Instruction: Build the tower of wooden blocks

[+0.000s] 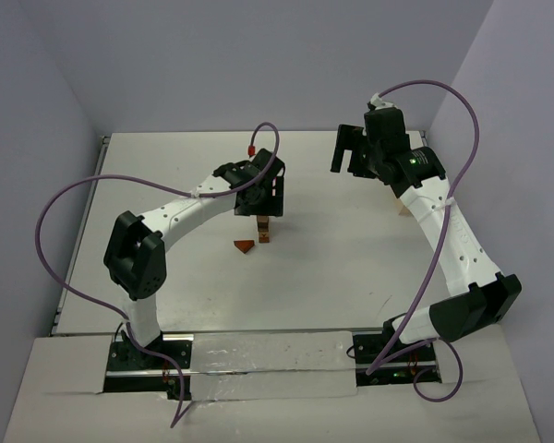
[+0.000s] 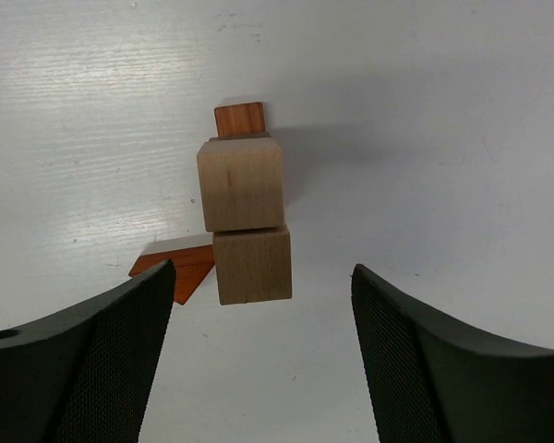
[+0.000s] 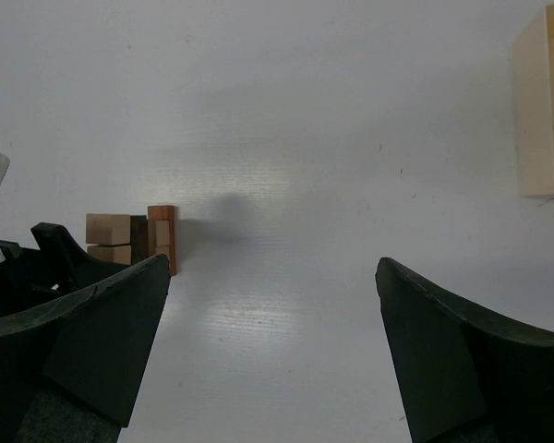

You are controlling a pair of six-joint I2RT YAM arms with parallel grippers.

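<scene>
The wood block tower (image 1: 264, 229) stands mid-table as a narrow stack. In the left wrist view two tan cubes (image 2: 245, 221) show one past the other, with a reddish-brown block (image 2: 239, 120) beyond them. An orange-brown wedge (image 2: 177, 269) lies on the table beside the stack (image 1: 246, 245). My left gripper (image 2: 262, 277) hovers right over the tower (image 1: 263, 194), open, with its fingers (image 2: 92, 360) apart from the cubes. My right gripper (image 3: 272, 268) hangs open and empty at the back right (image 1: 349, 152). From there the tower (image 3: 134, 240) shows far to the left.
A pale wooden open box (image 3: 545, 101) sits at the right, mostly hidden behind the right arm in the top view (image 1: 402, 209). Purple cables loop over both arms. Grey walls close the table at the back and sides.
</scene>
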